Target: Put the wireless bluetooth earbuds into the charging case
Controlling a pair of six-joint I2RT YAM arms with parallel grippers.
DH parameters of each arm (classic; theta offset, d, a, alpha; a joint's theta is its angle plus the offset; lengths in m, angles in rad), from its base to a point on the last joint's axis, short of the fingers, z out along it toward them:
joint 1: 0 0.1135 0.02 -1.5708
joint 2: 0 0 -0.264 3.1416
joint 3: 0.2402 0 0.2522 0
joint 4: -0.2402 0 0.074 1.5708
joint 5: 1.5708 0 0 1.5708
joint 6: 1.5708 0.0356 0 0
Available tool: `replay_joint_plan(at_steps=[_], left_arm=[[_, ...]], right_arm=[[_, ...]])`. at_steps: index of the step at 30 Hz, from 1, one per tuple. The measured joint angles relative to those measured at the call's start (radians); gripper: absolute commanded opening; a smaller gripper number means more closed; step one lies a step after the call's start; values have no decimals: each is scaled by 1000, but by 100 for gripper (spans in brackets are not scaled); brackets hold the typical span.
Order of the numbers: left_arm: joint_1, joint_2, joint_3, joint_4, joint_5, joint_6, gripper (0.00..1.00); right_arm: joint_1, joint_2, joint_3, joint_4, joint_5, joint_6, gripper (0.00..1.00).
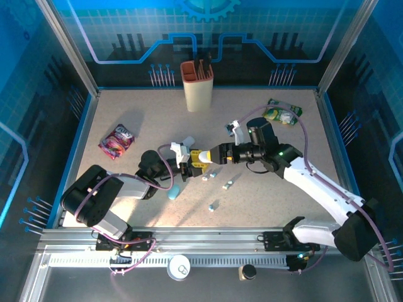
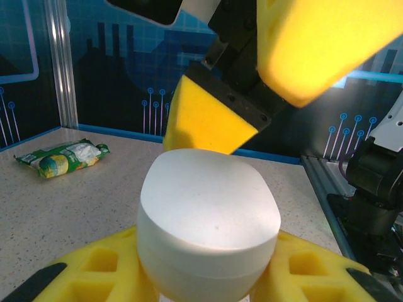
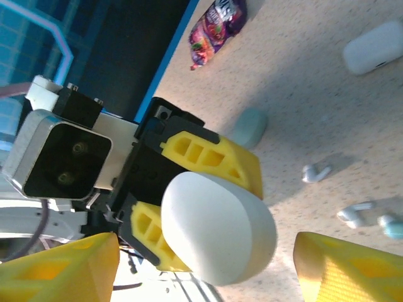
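Nearest the arms' bases, the earbuds point(image 1: 228, 184) lay loose on the table point(image 1: 145, 113), four that I could count, none in a case. Just beyond them the left gripper point(image 2: 201, 277) was clamped round the lower half of a white case point(image 2: 208, 220), holding it up off the table with its top free. I took that as steadying it for the other arm. The right gripper point(image 3: 201, 277) faced it with jaws apart, one finger to either side of the case's top, probably to flip open the lid, which looked closed. A pale blue case point(image 1: 175, 191) lay beside the left wrist, too far below to get nudged. A second white case point(image 3: 374, 47) sat just past the grippers. Farther off were a purple snack packet point(image 1: 117, 139), a green packet point(image 1: 281, 112) and a beige holder point(image 1: 197, 85).
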Motion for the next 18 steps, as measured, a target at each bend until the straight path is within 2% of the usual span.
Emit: replay_joint_plan(at_steps=[6,13,18], left_arm=[[4,0,0,11,0,0,35],[6,2,1,30,4,0,35],[11,6,6,27,3,0,35]], right_arm=[[-7,24,-45,92,-69,111,55],[-13,32,-71,141,-88,179,26],[-23,32,-76,165,-95,206,20]])
